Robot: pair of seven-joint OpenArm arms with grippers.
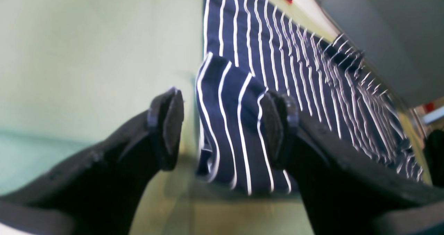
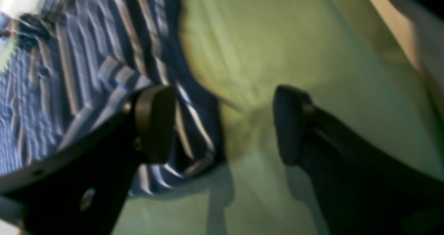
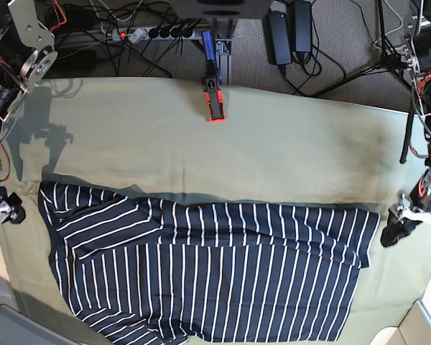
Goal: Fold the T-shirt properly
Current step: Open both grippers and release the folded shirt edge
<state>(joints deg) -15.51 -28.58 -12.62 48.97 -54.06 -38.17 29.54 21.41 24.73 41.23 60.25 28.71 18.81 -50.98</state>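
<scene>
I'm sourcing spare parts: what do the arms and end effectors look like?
Left end effector and right end effector each have two matte black fingers with flat oval pads. In the base view, the arms show bare metal brackets, red and black wiring, and black joints.

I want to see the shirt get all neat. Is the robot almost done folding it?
Not yet. The striped T-shirt lies spread on the green cloth, with its far edge and sleeves turned in, so perhaps one fold is made. Nothing is held now: the left claw and the right claw are both open, each at a sleeve end. The shirt remains long and wide, so most folding is left.
</scene>
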